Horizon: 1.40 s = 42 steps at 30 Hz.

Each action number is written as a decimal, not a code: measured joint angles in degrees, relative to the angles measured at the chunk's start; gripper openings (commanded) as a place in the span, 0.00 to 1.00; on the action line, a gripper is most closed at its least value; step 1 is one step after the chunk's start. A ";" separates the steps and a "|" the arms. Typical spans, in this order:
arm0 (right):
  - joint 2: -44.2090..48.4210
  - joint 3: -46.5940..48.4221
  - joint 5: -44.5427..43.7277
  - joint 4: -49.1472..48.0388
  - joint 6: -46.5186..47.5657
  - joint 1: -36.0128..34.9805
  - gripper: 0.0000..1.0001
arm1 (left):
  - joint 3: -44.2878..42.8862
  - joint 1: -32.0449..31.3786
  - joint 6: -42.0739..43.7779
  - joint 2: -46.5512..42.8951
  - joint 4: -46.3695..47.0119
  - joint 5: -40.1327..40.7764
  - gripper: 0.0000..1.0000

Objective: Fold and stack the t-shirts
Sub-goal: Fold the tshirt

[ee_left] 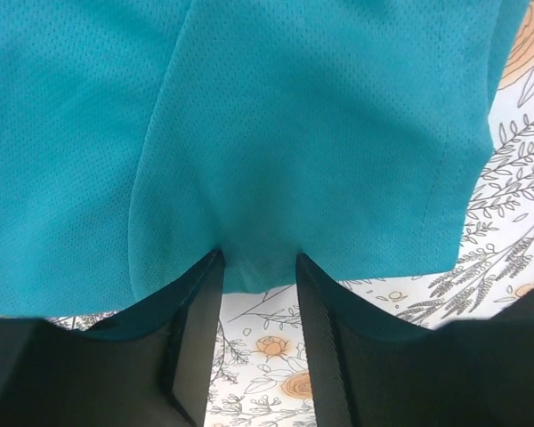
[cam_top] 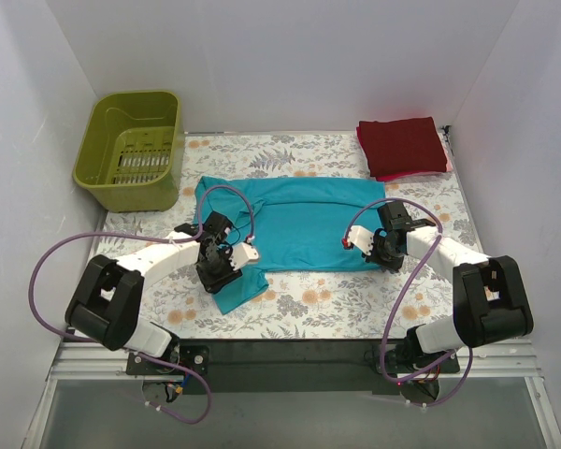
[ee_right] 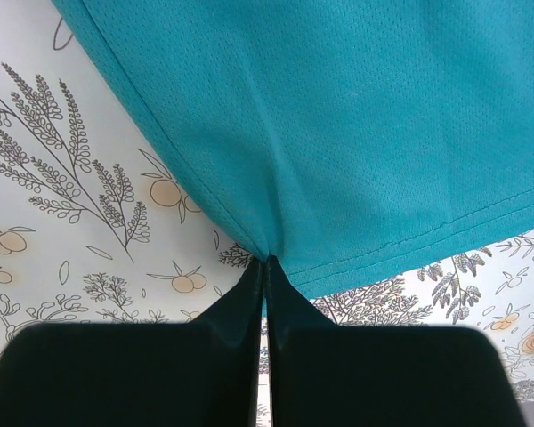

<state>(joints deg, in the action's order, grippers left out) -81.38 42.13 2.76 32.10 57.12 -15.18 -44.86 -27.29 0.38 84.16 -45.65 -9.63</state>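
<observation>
Item 1, teal shirt (cam_top: 299,220): I am seeing it lying spread across the middle of the floral-print desk (cam_top: 327,304), one sleeve trailing toward the near edge at the left.

Item 2, red shirt (cam_top: 402,145): I am seeing it sitting folded at the far right corner, on top of a pink shirt (cam_top: 421,174) whose edge is peeking out along its near side.

Item 3, basket (cam_top: 131,150): olive green, standing at the far left corner, just apart from the teal shirt.

Item 4, left arm (cam_top: 154,257): I am watching it reaching in low from the left, elbow out. The left end effector (ee_left: 258,256) is closing, the teal hem lying at its fingertips (ee_left: 200,294).

Item 5, right arm (cam_top: 439,251): it is mirroring that pose from the right. The right end effector (ee_right: 265,262) is pressed together, pinching the teal shirt's stitched hem.

Item 6, cable (cam_top: 47,271): purple, looping along each arm.
</observation>
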 measured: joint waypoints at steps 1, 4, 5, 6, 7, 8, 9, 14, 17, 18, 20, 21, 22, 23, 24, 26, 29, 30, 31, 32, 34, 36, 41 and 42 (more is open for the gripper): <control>0.00 0.00 0.04 0.07 0.00 0.00 0.01 | 0.44 -0.33 0.00 -0.39 0.57 0.61 0.29; 0.02 0.00 0.20 0.26 0.00 0.00 0.01 | 1.36 -1.07 0.24 -1.18 1.99 2.49 0.03; 0.02 0.00 0.22 0.31 0.00 0.00 0.01 | 1.38 -1.16 0.42 -1.25 2.16 2.86 0.00; 0.07 0.00 0.22 0.33 0.00 0.00 0.01 | 1.38 -1.27 0.50 -1.25 2.12 3.06 0.00; 0.09 0.00 0.26 0.37 0.00 0.00 0.01 | 1.36 -1.36 0.59 -1.25 1.95 3.08 0.00; 0.15 0.00 0.28 0.52 0.00 0.00 0.01 | 1.29 -1.44 0.63 -1.27 1.64 3.06 0.00; 0.28 0.00 0.28 0.70 0.00 0.00 0.01 | 1.18 -1.49 0.63 -1.27 1.09 2.91 0.00; 2.23 -0.04 0.35 1.64 0.09 0.00 0.01 | 0.98 -1.73 0.26 -1.38 -4.02 0.15 0.00; 4.35 -0.26 0.44 2.47 0.24 0.00 0.01 | 0.96 -1.84 -0.57 -1.86 -7.78 -1.73 0.00; 5.14 -0.39 0.46 2.89 0.28 0.00 0.01 | 0.85 -1.86 -0.70 -2.27 -9.01 -2.21 0.00; 6.38 -0.39 0.72 4.15 0.35 0.00 0.01 | 0.11 -1.88 -0.90 -3.28 -11.50 -3.17 0.00; 6.86 -0.39 0.83 4.68 0.44 0.00 0.01 | -0.46 -1.92 -0.92 -3.82 -12.59 -3.50 0.00; 7.48 -0.39 0.90 5.35 0.57 0.00 0.01 | -1.31 -1.92 -0.94 -4.50 -13.86 -3.82 0.00; 8.11 -0.39 0.96 5.92 0.74 0.00 0.01 | -2.19 -1.92 -1.01 -5.25 -14.82 -4.11 0.00; 8.76 -0.39 1.03 6.47 0.96 0.00 0.01 | -3.08 -1.92 -1.03 -5.95 -15.78 -4.42 0.00; 9.81 -0.39 1.05 7.34 1.53 0.00 0.01 | -4.94 -1.92 -1.05 -6.75 -17.57 -4.76 0.00; 10.08 -0.28 1.18 8.46 2.21 0.04 0.01 | -8.09 -1.86 -1.03 -6.88 -19.56 -4.98 0.00; 9.84 -0.13 1.29 8.79 2.36 0.07 0.01 | -8.79 -1.73 -1.03 -6.84 -19.89 -4.98 0.00; 9.27 0.31 1.44 9.38 2.62 0.13 0.01 | -9.57 -1.49 -0.83 -6.73 -20.28 -4.98 0.00; 8.48 1.03 1.70 10.01 2.80 0.22 0.01 | -10.25 -1.29 -0.57 -6.54 -20.61 -4.98 0.00; 6.54 3.06 2.14 11.02 3.08 0.66 0.01 | -12.00 -0.59 0.02 -5.60 -21.22 -5.03 0.00; 4.37 5.57 2.64 11.63 3.34 1.42 0.01 | -14.21 0.61 0.79 -3.98 -21.84 -5.03 0.00; 0.39 11.21 3.82 12.24 4.74 3.58 0.01 | -20.92 4.13 2.78 1.86 -21.64 -5.05 0.00; -0.42 12.13 3.96 12.41 5.05 3.87 0.01 | -21.90 4.66 3.10 2.93 -21.62 -5.03 0.00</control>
<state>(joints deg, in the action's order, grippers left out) -81.80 54.26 6.72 44.51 62.17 -11.31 -66.76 -22.63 3.49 87.09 -67.26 -14.66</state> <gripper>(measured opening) 0.020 0.013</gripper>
